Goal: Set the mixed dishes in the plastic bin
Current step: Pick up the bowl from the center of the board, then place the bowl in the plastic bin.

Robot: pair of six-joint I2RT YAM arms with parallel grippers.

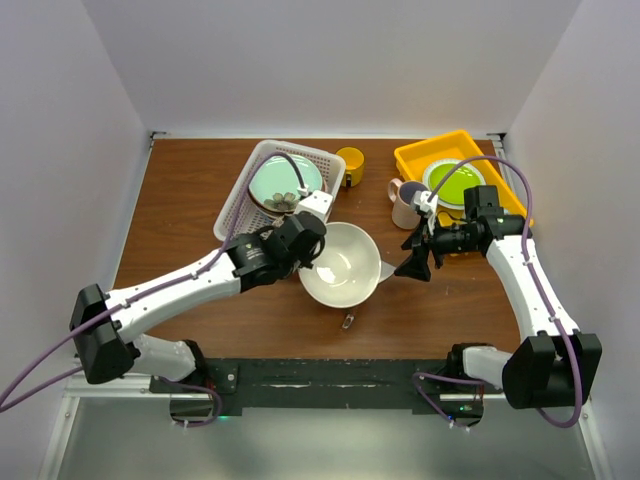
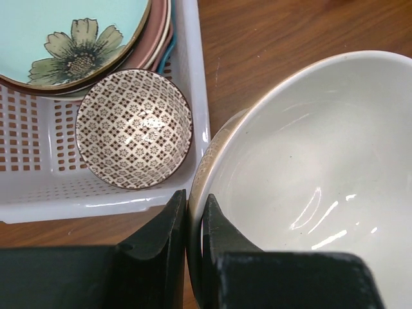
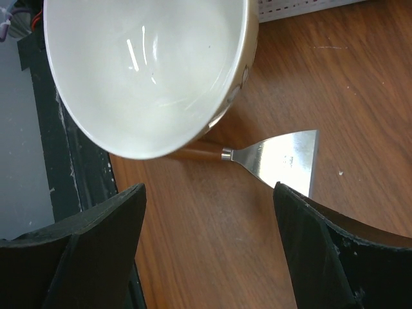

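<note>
My left gripper (image 1: 312, 250) (image 2: 195, 206) is shut on the left rim of the large cream bowl (image 1: 340, 265) (image 2: 309, 174), one finger inside and one outside. The bowl lies just right of the white plastic bin (image 1: 240, 200) (image 2: 38, 187). The bin holds a pale green flowered plate (image 1: 285, 178) (image 2: 71, 38) on a stack of other plates, and a small patterned bowl (image 1: 285, 203) (image 2: 134, 129). My right gripper (image 1: 412, 258) (image 3: 209, 199) hangs open, right of the cream bowl (image 3: 148, 71), holding nothing. A yellow mug (image 1: 350, 165) and a cream mug (image 1: 405, 203) stand behind.
A wooden-handled metal spatula (image 1: 385, 270) (image 3: 283, 158) lies on the table with its handle partly under the cream bowl. A yellow tray (image 1: 415, 158) at the back right holds a lime-green plate (image 1: 455, 183). White walls enclose the table on three sides.
</note>
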